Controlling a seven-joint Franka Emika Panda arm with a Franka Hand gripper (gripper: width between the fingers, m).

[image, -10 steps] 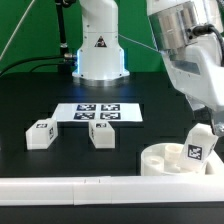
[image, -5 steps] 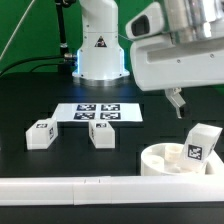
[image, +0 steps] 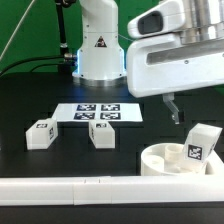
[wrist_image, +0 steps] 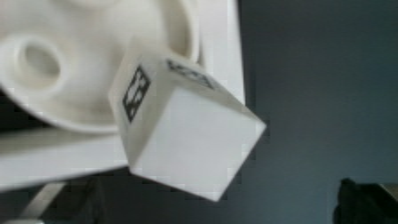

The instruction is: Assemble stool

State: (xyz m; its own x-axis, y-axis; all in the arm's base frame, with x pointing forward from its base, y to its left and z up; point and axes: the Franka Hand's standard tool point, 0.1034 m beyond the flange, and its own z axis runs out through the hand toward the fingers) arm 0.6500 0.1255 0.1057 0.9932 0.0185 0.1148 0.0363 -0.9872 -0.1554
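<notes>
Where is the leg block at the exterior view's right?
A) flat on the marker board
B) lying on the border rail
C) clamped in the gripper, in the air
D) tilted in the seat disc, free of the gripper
D: the leg block leans tilted with its lower end inside the seat disc, and the gripper hangs higher up, apart from it.

Released: the gripper, clamped low on the leg block a second ago, now hangs well above it, shifted toward the exterior view's left. The block stands free of the fingers, leaning in the seat.
</notes>
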